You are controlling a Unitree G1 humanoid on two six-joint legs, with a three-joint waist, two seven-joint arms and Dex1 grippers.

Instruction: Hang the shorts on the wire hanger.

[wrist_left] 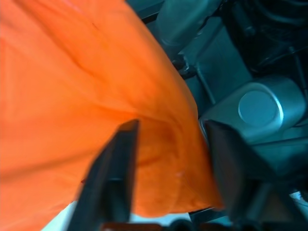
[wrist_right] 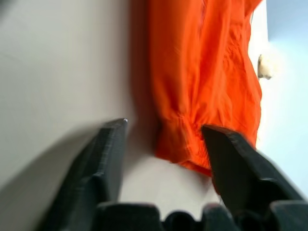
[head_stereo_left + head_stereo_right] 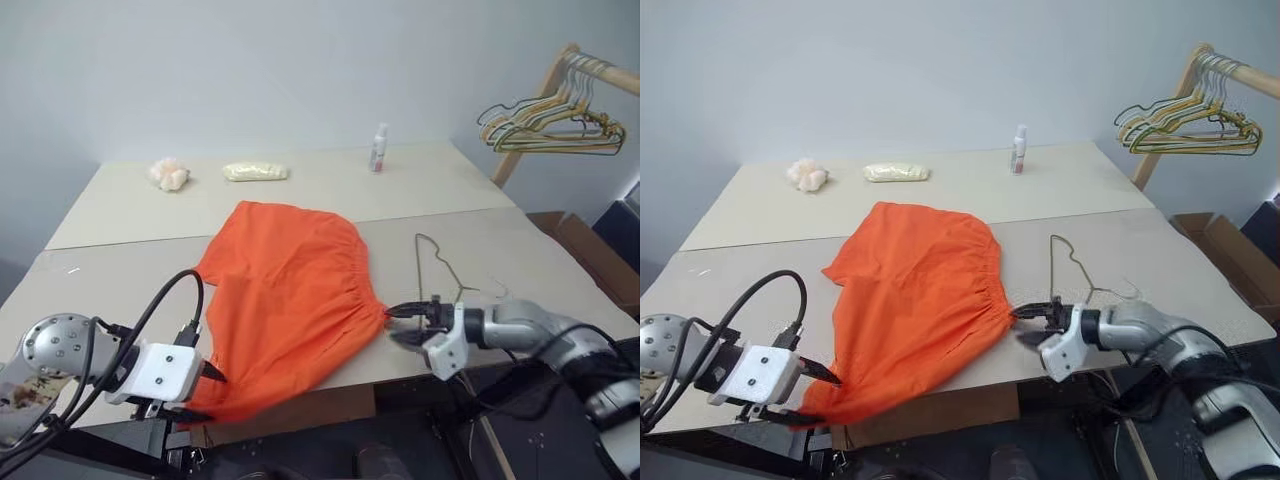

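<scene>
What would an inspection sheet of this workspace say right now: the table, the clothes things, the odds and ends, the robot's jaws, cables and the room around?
Surface: pale table, two boards meeting at a seam.
Job's things: orange shorts lie flat, one end hanging over the near edge; wire hanger lies on the table beside them, apart.
Clutter: small bottle, pale yellow packet and fluffy cream lump along the far side.
Grippers: left gripper at the overhanging end, jaws open; right gripper at the waistband's corner, jaws open; neither holds anything.
Cables: black cables loop over the left arm.
Surroundings: bunch of hangers on a wooden rail, cardboard box below.
</scene>
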